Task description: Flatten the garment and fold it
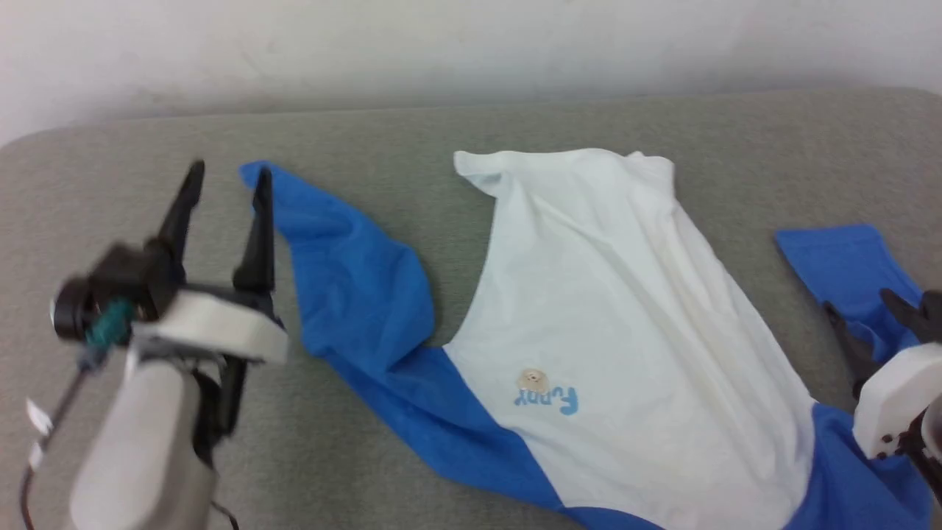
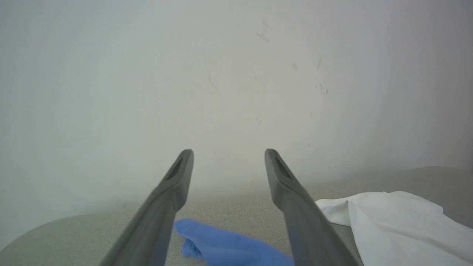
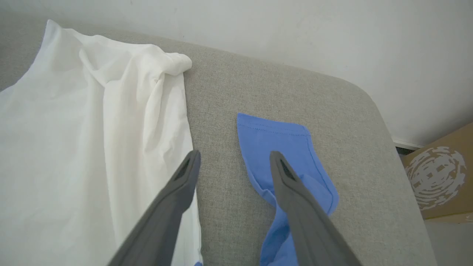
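Left gripper (image 1: 229, 174): jaws spread wide, nothing between them, raised above the grey padded table (image 1: 147, 132); its wrist view looks mostly at the pale wall (image 2: 236, 74). The cuff of the blue left sleeve (image 1: 353, 287) lies just right of its fingers and below them; contact can't be judged from the head view, probably none. Right gripper (image 1: 857, 302): also open and empty, raised at the right. In its wrist view one finger hangs over the blue right sleeve (image 3: 284, 147), the other over the right edge of the white body. The garment (image 1: 611, 294) lies centre-right on the table, hem far, neck near, bear patch (image 1: 531, 380) and lettering (image 1: 548, 401) facing up. Both sleeves angle out toward the far corners. Step, as I read it: flattening, not yet folding. The body shows long creases and its far-left hem corner is bunched. Next move likely calls for pinching hem or cuff edges low on the table and drawing them outward; thin fabric may slip.
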